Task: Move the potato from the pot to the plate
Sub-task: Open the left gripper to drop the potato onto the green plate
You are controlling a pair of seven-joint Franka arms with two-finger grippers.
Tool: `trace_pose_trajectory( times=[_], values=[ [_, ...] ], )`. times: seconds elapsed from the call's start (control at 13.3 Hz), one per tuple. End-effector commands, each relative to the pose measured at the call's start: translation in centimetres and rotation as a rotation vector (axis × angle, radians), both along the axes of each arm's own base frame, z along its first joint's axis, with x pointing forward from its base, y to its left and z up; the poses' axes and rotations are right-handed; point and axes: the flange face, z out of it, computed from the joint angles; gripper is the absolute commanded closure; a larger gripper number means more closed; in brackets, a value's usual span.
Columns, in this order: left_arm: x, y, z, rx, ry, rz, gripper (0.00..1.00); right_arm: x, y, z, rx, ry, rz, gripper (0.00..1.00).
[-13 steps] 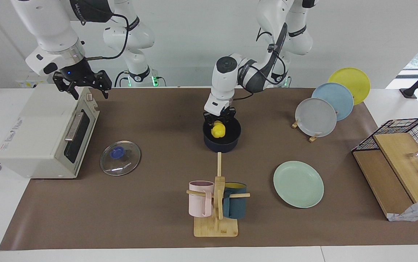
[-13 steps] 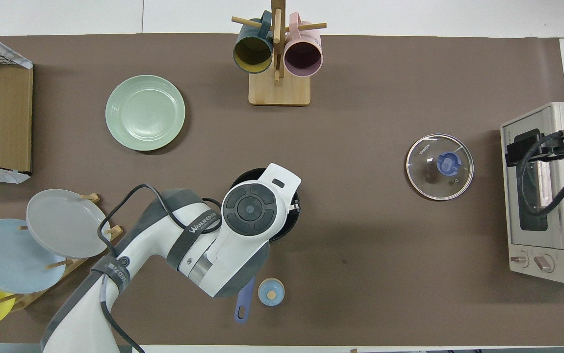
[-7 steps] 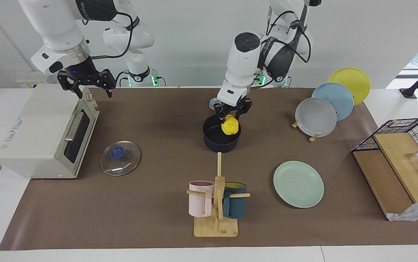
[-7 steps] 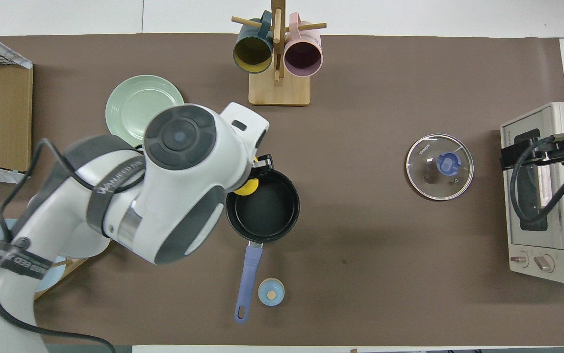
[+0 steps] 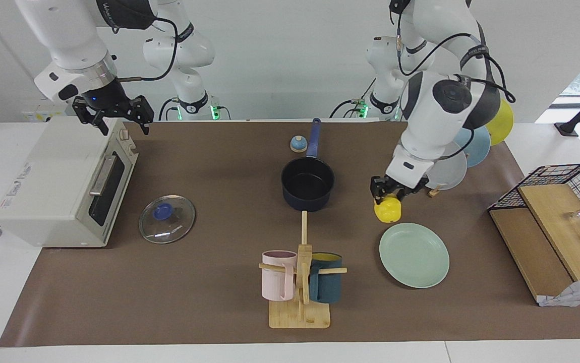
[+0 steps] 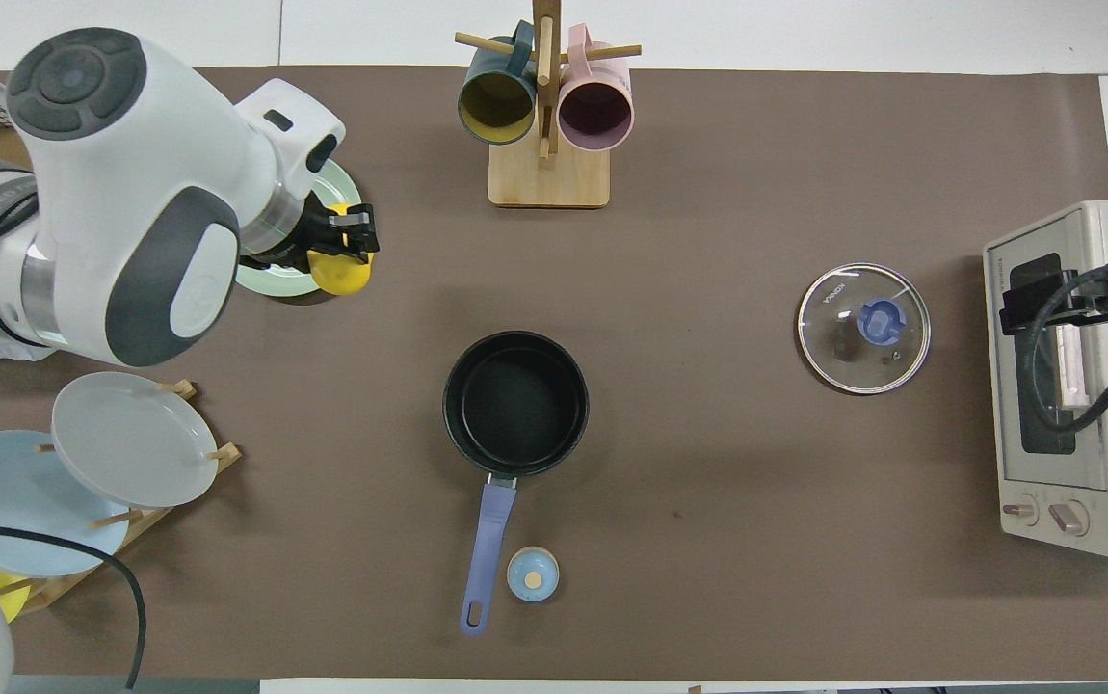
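Note:
The yellow potato (image 5: 388, 210) hangs in my left gripper (image 5: 390, 194), which is shut on it. It is up in the air over the edge of the mint-green plate (image 5: 414, 255) on the pot's side. In the overhead view the potato (image 6: 340, 276) and the left gripper (image 6: 347, 241) cover the rim of the plate (image 6: 270, 280), and the arm hides most of it. The navy pot (image 5: 306, 200) stands empty mid-table, its blue handle pointing toward the robots; it also shows in the overhead view (image 6: 515, 403). My right gripper (image 5: 113, 117) waits open over the toaster oven.
A toaster oven (image 5: 63, 181) and a glass lid (image 5: 167, 219) lie toward the right arm's end. A mug rack (image 5: 301, 282) stands farther from the robots than the pot. A plate rack (image 5: 441, 164), a wire basket (image 5: 552, 212) and a small blue bell (image 5: 298, 144) are also there.
My left gripper lifted the potato out of the pot and carried it toward the left arm's end, to the edge of the mint-green plate. The pot is now empty. The right gripper barely moved.

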Motion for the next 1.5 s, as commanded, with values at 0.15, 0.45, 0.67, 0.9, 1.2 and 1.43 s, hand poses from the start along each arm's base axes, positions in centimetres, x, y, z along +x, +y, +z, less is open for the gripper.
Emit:
trace_pose_trajectory(
  times=[0.15,0.45,0.67,0.9,1.2,1.43],
  values=[
    [4.0,4.1,-6.6,0.041,-0.041,-0.065,1.00,0.4,-0.9,0.0,-0.005,-0.051,-0.029,0.00],
    [3.1,4.4,-9.9,0.046,-0.035,-0.072,1.00,0.2,-1.4,0.0,-0.005,-0.034,-0.039,0.00],
    [2.7,5.1,-11.3,0.052,-0.006,-0.110,0.65,0.0,-2.2,0.4,-0.002,-0.029,-0.054,0.00],
    [2.9,5.6,-10.8,0.052,-0.014,-0.121,0.00,0.1,-1.8,0.4,0.004,-0.033,-0.048,0.00],
    [3.9,6.7,-4.3,0.045,-0.077,-0.099,0.00,0.2,-1.7,0.5,0.006,-0.042,-0.046,0.00],
    [1.8,7.3,3.4,0.044,-0.120,-0.083,0.00,0.1,-1.7,0.4,0.006,-0.036,-0.045,0.00]
  ],
)
